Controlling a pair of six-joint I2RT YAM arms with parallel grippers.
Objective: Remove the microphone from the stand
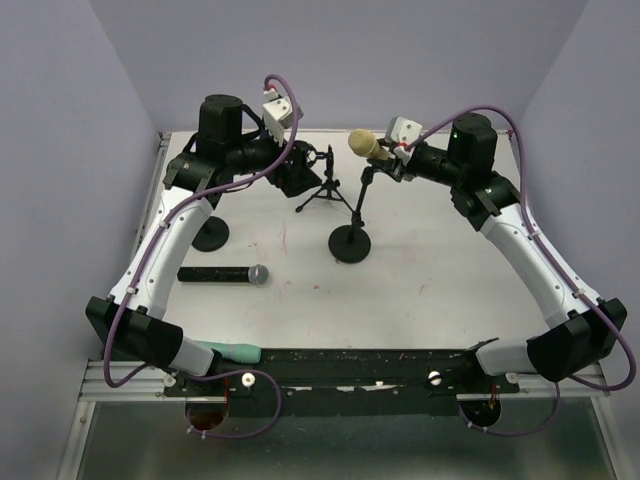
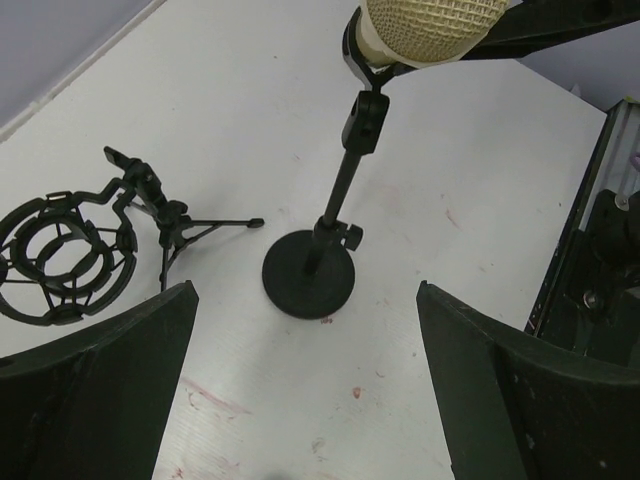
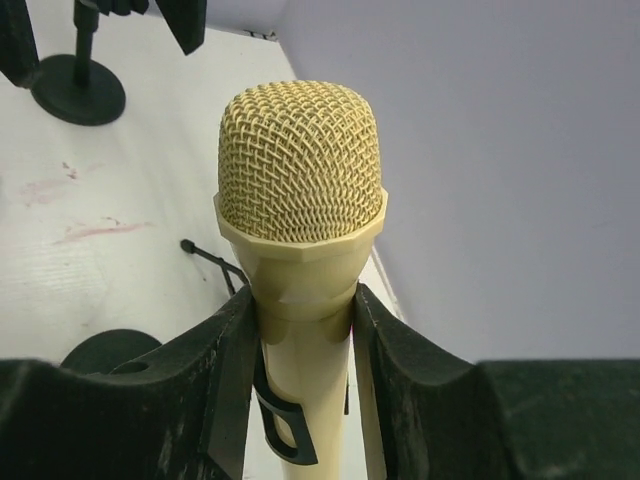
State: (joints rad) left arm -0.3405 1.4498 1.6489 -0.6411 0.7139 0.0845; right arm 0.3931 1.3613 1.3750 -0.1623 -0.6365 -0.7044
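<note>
Reaches across with right gripper (image 3: 300,340), opening around mic (image 3: 300,170) just below its head, seated in stand (image 1: 351,243) clip. Holds left gripper (image 2: 305,380) spread wide, aimed at stand. Cannot see mic's lower end.

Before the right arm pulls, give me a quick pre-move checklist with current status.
1. Right gripper shut on the gold microphone: not ok, it is opening, one finger on each side of the body just below the head.
2. Microphone out of the stand clip: not ok, it sits in the clip.
3. Stand braced: not ok, the left gripper is open, holds nothing and is short of the stand.
4. Stand base flat on the table: ok.
5. Tripod shock mount apart from the stand: ok.
</note>
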